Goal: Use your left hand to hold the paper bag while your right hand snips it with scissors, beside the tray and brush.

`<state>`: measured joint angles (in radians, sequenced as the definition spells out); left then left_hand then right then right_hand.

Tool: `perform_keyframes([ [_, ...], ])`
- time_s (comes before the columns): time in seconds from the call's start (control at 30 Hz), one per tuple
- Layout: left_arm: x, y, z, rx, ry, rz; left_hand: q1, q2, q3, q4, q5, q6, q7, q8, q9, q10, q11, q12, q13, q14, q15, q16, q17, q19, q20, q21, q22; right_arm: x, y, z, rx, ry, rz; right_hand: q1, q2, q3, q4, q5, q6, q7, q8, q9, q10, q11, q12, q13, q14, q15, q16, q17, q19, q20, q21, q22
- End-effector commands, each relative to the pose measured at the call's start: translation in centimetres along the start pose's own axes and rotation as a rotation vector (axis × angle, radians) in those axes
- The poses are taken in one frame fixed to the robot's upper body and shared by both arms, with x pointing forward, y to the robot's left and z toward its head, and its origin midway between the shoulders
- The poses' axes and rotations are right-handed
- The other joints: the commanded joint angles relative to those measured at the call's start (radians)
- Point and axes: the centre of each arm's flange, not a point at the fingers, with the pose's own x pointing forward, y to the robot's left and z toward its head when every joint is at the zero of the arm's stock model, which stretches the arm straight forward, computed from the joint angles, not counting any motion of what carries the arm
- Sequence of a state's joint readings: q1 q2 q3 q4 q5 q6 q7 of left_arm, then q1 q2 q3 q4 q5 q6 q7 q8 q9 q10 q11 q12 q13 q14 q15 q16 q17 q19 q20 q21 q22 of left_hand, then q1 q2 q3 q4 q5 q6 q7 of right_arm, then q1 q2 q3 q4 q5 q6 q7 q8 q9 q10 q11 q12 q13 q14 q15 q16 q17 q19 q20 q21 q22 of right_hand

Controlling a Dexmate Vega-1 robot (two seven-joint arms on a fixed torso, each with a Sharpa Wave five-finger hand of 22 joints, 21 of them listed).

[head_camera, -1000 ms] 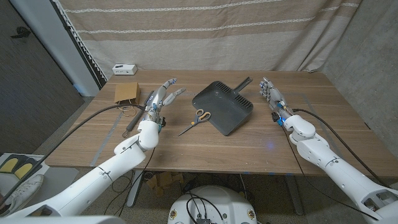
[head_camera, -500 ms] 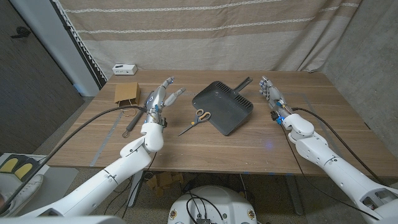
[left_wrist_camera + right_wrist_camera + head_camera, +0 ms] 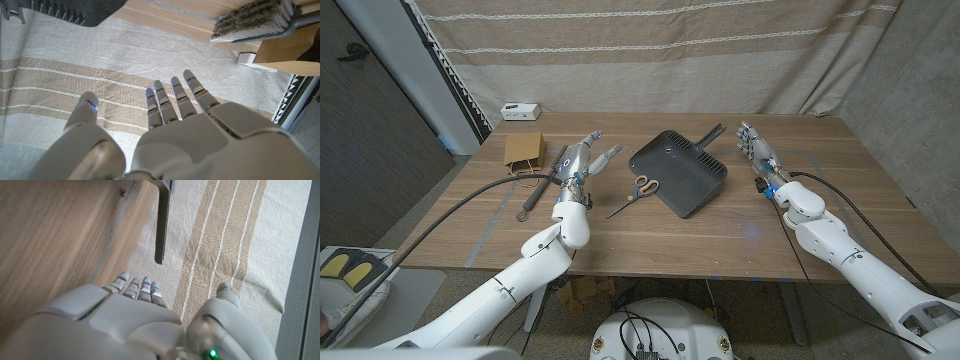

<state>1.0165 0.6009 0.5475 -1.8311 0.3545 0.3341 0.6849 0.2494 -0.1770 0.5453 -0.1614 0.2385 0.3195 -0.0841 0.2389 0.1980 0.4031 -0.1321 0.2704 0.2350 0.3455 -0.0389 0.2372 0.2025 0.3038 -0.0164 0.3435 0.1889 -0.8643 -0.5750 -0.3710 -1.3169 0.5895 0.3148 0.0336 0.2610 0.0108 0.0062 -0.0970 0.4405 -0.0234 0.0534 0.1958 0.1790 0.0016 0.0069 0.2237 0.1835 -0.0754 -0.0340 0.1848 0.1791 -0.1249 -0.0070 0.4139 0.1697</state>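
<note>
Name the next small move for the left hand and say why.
Probably carry the left hand left and toward the table's far edge, to the paper bag. The hand is open, fingers spread, holding nothing, and the bag stands apart from it at the far left corner. The scissors lie untouched at the tray's edge; the right hand is open too.
</note>
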Motion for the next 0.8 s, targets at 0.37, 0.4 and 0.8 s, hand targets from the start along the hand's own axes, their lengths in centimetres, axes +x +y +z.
perform_keyframes([
  [0.37,-1.3,-1.3,1.0,0.044,0.015,-0.011,0.033,0.022,0.003,-0.002,0.0,0.03,0.018,0.007,0.005,0.037,-0.015,0.02,0.019,0.066,-0.106,0.03,0.017,0.027,0.0,0.006,0.012,-0.5,-0.1,0.3,-0.001,-0.011,-0.007,0.014,0.002,-0.008,-0.001,0.011,-0.003,-0.001,-0.002,0.005,-0.005,0.003,-0.001,0.004,-0.006,0.0,0.003,0.003,0.0,0.002,-0.006,0.006],
  [0.4,-1.4,-1.4,1.1,0.05,0.018,-0.008,0.034,0.023,0.004,-0.002,0.0,0.03,0.021,0.006,0.005,0.038,-0.015,0.021,0.019,0.069,-0.106,0.031,0.018,0.027,0.0,0.007,0.012,-0.5,-0.1,0.3,-0.002,-0.012,-0.005,0.014,0.002,-0.008,-0.001,0.011,-0.003,-0.001,-0.002,0.005,-0.005,0.003,-0.001,0.004,-0.006,0.0,0.003,0.003,0.0,0.002,-0.006,0.006],
  [0.8,-1.7,-2.1,1.6,0.096,0.049,-0.01,0.057,0.029,0.015,-0.001,-0.005,0.073,-0.031,0.025,0.015,0.077,-0.024,0.042,0.041,0.116,-0.104,0.056,0.038,0.045,0.003,0.022,0.028,-0.5,-0.2,0.3,0.0,-0.013,0.0,0.015,0.003,-0.01,-0.001,0.012,-0.004,0.0,-0.002,0.005,-0.004,0.003,-0.002,0.004,-0.006,0.001,0.003,0.003,0.002,0.003,-0.011,0.006],
])
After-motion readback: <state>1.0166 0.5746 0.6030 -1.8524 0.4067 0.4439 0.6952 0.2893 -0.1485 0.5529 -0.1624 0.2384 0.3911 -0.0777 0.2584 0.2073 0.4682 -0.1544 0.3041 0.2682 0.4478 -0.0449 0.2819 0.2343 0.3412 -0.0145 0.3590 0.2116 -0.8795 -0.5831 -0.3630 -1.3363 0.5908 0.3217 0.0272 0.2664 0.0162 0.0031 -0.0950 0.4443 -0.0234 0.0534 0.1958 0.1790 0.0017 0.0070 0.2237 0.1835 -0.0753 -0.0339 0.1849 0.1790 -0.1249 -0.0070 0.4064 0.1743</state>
